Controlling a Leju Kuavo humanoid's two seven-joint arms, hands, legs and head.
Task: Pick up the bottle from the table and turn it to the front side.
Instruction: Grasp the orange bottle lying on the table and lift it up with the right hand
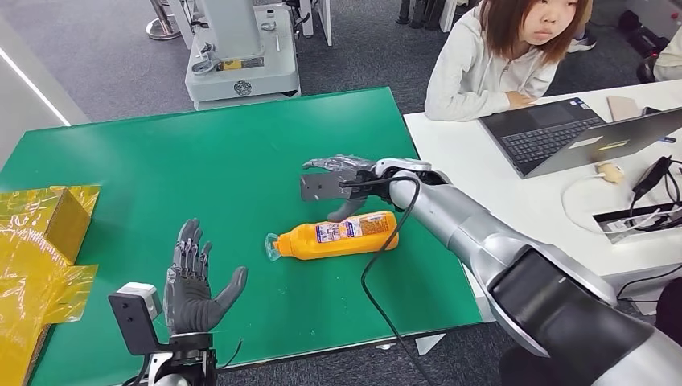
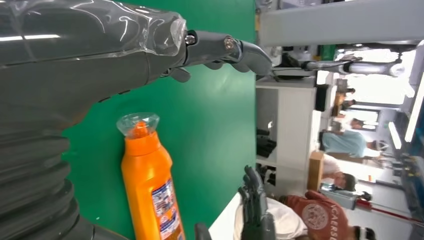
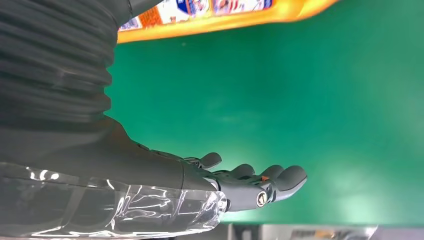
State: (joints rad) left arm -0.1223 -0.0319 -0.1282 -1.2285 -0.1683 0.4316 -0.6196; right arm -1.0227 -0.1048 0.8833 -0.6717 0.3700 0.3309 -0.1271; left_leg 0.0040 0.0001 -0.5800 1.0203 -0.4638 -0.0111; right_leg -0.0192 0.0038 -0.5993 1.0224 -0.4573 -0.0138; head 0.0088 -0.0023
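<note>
An orange bottle (image 1: 338,236) with a clear cap and a printed label lies on its side on the green table (image 1: 241,153), cap toward the left. My right hand (image 1: 342,183) hovers just behind the bottle, fingers apart and holding nothing; its thumb reaches down near the bottle's label. My left hand (image 1: 193,281) stands upright near the table's front edge, left of the bottle, fingers spread and empty. In the left wrist view the bottle (image 2: 150,185) lies beside my left hand (image 2: 220,50). The right wrist view shows the bottle (image 3: 225,15) beyond my right hand (image 3: 250,182).
Yellow crinkled wrapping over a box (image 1: 40,241) sits at the table's left edge. A white desk (image 1: 515,193) with a laptop and cables stands to the right, where a person (image 1: 499,56) sits. A grey machine base (image 1: 241,64) stands behind the table.
</note>
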